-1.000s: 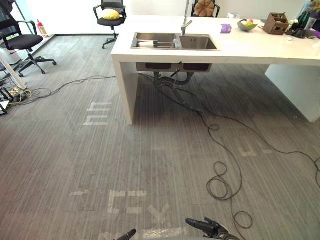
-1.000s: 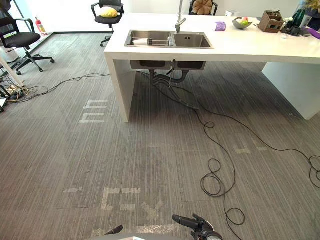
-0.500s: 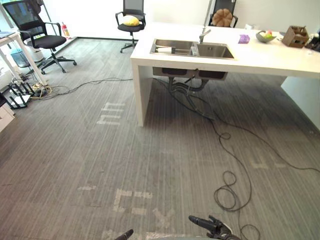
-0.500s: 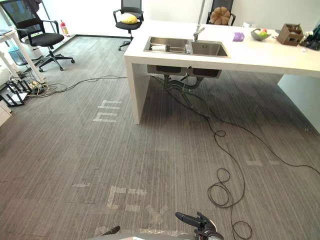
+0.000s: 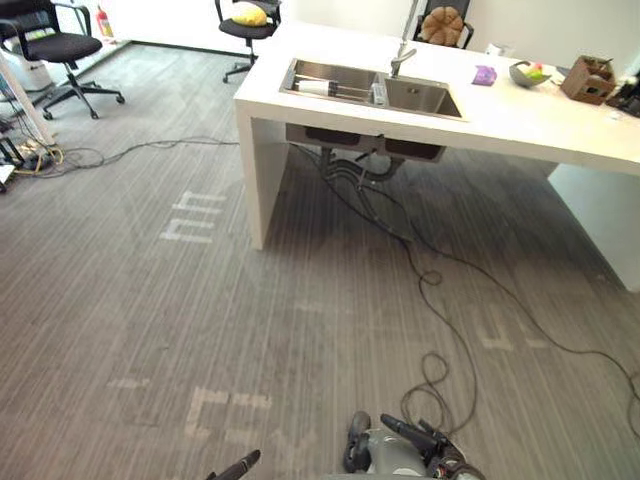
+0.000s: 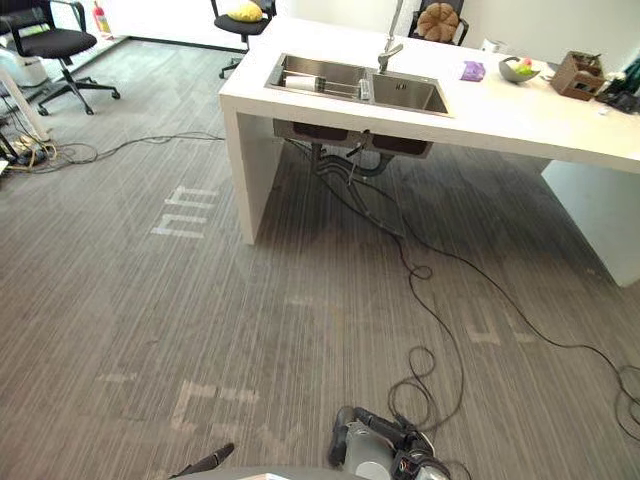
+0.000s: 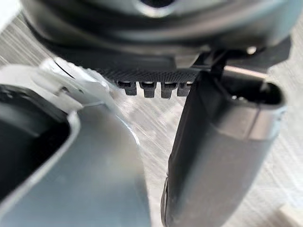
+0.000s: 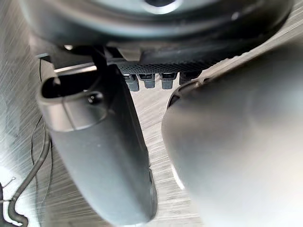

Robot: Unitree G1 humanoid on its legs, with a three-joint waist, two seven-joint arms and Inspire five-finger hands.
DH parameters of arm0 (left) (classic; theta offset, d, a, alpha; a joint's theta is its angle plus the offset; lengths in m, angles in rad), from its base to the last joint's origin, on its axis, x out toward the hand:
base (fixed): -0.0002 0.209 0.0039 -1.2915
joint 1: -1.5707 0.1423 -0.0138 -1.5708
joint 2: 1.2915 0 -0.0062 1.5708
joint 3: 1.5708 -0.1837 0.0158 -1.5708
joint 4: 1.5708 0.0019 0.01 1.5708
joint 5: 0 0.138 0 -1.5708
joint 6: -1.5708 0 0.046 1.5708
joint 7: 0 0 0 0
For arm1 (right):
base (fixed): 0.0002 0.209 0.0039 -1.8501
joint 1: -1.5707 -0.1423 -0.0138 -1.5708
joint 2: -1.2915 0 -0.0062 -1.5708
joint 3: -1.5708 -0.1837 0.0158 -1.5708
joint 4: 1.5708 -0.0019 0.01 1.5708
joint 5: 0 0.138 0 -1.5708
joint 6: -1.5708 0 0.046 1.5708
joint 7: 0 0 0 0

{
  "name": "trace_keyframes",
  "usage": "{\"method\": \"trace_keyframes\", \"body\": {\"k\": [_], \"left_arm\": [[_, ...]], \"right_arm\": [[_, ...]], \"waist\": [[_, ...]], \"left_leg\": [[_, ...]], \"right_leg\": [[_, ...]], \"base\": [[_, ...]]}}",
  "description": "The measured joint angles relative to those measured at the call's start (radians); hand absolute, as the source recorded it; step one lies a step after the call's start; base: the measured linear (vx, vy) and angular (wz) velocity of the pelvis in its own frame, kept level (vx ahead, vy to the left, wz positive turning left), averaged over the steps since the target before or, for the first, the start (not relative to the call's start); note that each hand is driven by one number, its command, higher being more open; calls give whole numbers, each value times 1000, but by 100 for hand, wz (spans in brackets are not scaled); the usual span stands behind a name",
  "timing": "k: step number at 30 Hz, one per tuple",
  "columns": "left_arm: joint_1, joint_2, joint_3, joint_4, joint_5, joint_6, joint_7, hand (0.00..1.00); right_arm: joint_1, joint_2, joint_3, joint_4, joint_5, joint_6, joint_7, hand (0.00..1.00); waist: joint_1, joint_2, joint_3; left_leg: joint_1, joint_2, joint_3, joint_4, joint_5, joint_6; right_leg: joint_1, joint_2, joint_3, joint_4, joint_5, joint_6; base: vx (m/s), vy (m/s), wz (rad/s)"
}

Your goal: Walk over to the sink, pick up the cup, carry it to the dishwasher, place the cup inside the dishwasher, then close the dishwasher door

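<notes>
Grey carpet (image 5: 200, 320) reaches a white counter (image 5: 520, 115) with sink (image 5: 425, 98); left hand (image 5: 238, 466), right hand (image 5: 408, 433) straight-fingered, empty.

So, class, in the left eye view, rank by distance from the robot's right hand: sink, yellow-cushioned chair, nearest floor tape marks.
From the right hand:
1. tape marks, floor, its left
2. sink, in the table ahead
3. chair, beyond the table

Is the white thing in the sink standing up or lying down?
Lying down. The white thing stretches sideways, long and low, across the bars in the left basin of the sink.
</notes>
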Motion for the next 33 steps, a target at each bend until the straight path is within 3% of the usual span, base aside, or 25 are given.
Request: {"method": "trace_keyframes", "body": {"k": [1, 4, 6, 8, 9, 10, 11, 12, 13, 14, 15, 17, 18, 19, 20, 22, 23, 26, 29, 30, 31, 32, 33], "left_arm": [[1, -15, 3, -8, 9, -11, -18, 100], [9, -39, 44, -24, 29, -33, -46, 100], [14, -52, 63, -26, 38, -39, -58, 100], [17, -63, 104, -26, 55, -67, -79, 100], [16, -74, 132, -26, 59, -84, -97, 100], [17, -96, 170, -30, 65, -122, -119, 100], [16, -103, 184, -36, 65, -140, -133, 100], [15, -101, 201, -43, 65, -162, -160, 100], [21, -101, 217, -40, 64, -165, -178, 100], [26, -101, 217, -40, 63, -168, -184, 100], [37, -101, 218, -41, 48, -179, -204, 100], [43, -101, 218, -44, 25, -223, -229, 100], [50, -104, 217, -51, 26, -256, -239, 100], [57, -110, 217, -63, 26, -276, -240, 100], [87, -116, 217, -83, 21, -320, -240, 100], [70, -114, 208, -143, -29, -395, -239, 100], [57, -107, 205, -164, -45, -416, -240, 100], [37, -76, 174, -261, -55, -434, -244, 100], [70, -23, 95, -597, -55, -451, -243, 100], [72, 0, 66, -748, -56, -461, -236, 100], [68, 2, 29, -890, -49, -481, -179, 100], [64, -5, 14, -951, -47, -494, -145, 100], [41, -11, -33, -1005, -107, -587, -141, 100]], "right_arm": [[-6, -4, -18, 0, 7, 0, -3, 100], [-13, -6, -36, 5, 8, 10, -5, 100], [-15, -11, -36, 8, 7, 17, -9, 100], [-16, -17, -33, 17, 5, 14, -13, 100], [-16, -20, -23, 21, 2, 14, -17, 100], [-16, -29, -5, 22, 1, 15, -22, 100], [-17, -31, -5, 24, 0, 15, -23, 100], [-15, -32, -4, 30, -6, 19, -24, 100], [-14, -34, -3, 39, -9, 23, -24, 100], [-15, -34, -3, 40, -10, 25, -24, 100], [-23, -34, -6, 41, -18, 30, -23, 100], [-37, -32, -8, 42, -35, 34, -19, 100], [-39, -30, -8, 37, -38, 34, -15, 100], [-35, -28, -7, 31, -42, 34, -10, 100], [-19, -29, -1, 18, -48, 33, -5, 100], [1, 0, 41, -19, -59, 27, 18, 100], [-2, 14, 49, -24, -71, 32, 21, 100], [-6, 33, 56, -48, -76, 59, 21, 100], [5, 39, 55, -76, -76, 77, 20, 100], [21, 38, 53, -76, -72, 79, 16, 100], [32, 33, 50, -81, -60, 77, 5, 100], [31, 25, 55, -87, -60, 75, -2, 100], [24, 17, 56, -109, -45, 77, -11, 100]], "waist": [[0, 21, 4], [1, 35, 7], [1, 49, -2], [1, 66, -15], [1, 72, -19], [4, 76, -16], [4, 83, -15], [10, 78, -3], [18, 70, 1], [22, 71, 2], [31, 69, 3], [47, 60, 10], [50, 56, 10], [50, 58, 10], [65, 48, 6], [66, 18, 1], [76, 11, 4], [84, -7, -4], [92, -23, -16], [94, -32, -32], [94, -28, -39], [89, -23, -41], [75, -14, -38]], "left_leg": [[-5, 26, 7, 25, 18, 9], [-9, 59, 7, 78, 108, 1], [-23, 82, -2, 157, 148, -10], [-103, 106, -16, 349, 222, -32], [-188, 119, -25, 522, 333, -72], [-290, 144, -22, 741, 351, -71], [-341, 151, -15, 853, 319, -59], [-416, 146, 5, 1001, 251, -47], [-482, 132, 37, 1034, 192, -28], [-518, 125, 55, 1018, 168, -20], [-588, 120, 107, 923, 117, 9], [-652, 104, 207, 641, 85, 36], [-660, 80, 264, 389, 126, 41], [-656, 72, 289, 261, 190, 52], [-622, 57, 331, 193, 345, 78], [-633, 3, 345, 241, 261, 126], [-633, -2, 346, 274, 235, 135], [-601, -29, 346, 305, 181, 153], [-512, -70, 348, 244, 155, 145], [-477, -90, 345, 207, 151, 141], [-430, -103, 346, 164, 145, 135], [-402, -106, 349, 141, 142, 133], [-339, -111, 358, 92, 140, 135]], "right_leg": [[0, 15, -18, 32, -48, -5], [22, 45, -28, 72, -136, -31], [59, 76, -28, 51, -163, -39], [107, 115, -23, 3, -178, -44], [148, 134, -14, -42, -182, -47], [201, 157, -7, -97, -189, -59], [237, 165, -5, -121, -189, -59], [317, 170, 5, -171, -193, -55], [387, 170, 23, -220, -195, -52], [413, 169, 32, -242, -195, -52], [451, 162, 52, -271, -186, -33], [489, 131, 82, -300, -190, 5], [510, 99, 94, -306, -209, 42], [524, 84, 102, -309, -221, 61], [558, 55, 124, -314, -247, 89], [565, 3, 120, -310, -228, 52], [574, -8, 127, -304, -215, 55], [587, -37, 151, -241, -188, 71], [544, -80, 168, -59, -142, 122], [501, -102, 179, 54, -106, 157], [434, -121, 202, 199, -29, 181], [399, -130, 214, 274, 32, 188], [313, -153, 231, 475, 115, 174]], "base": [[630, -376, 21], [510, -307, 0], [470, -236, -19], [429, -159, -23], [407, -83, -21], [483, -85, -17], [387, -15, -13], [384, 6, -17], [380, 18, -26], [365, 56, -45], [395, 122, -60], [451, 183, -59], [399, 204, -38], [510, 299, -53], [534, 303, -33], [637, 335, -3], [503, 258, 15], [398, 179, 18], [323, 110, 6], [237, 64, 4], [283, 86, -3], [234, 90, -18], [216, 90, -29]]}}
